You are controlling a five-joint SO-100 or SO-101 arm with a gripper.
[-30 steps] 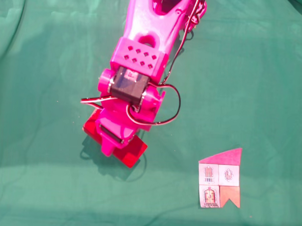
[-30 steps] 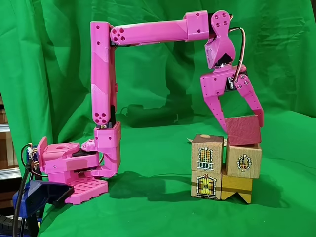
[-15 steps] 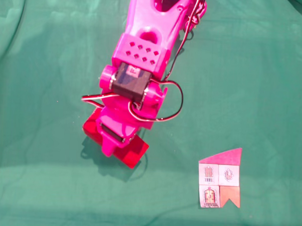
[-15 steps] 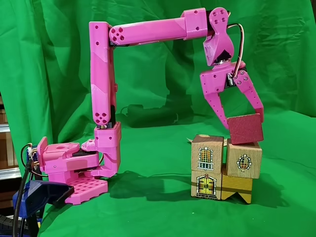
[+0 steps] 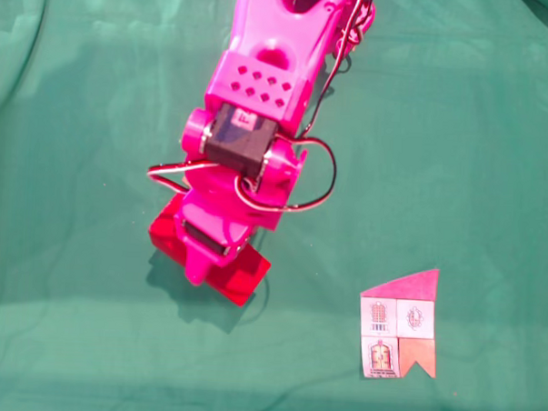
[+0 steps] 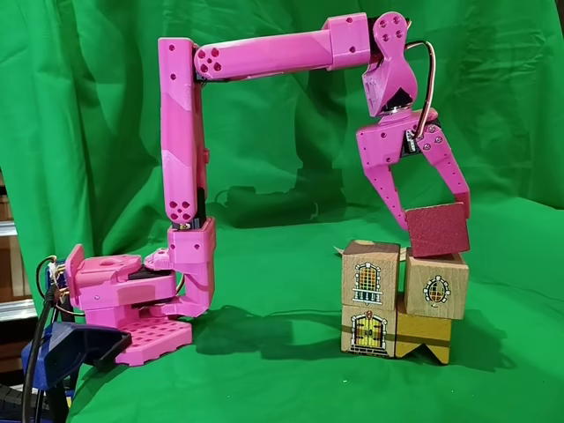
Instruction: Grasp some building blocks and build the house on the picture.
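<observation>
fixed view: pincer [image 6: 438, 214] gripping red block [image 6: 437, 230]

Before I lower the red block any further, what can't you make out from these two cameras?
- Top-down fixed view: the stacked blocks are covered by the arm and the red block.
- Side fixed view: whether the red block touches the window block beneath.
- Card: prints too small.
</observation>
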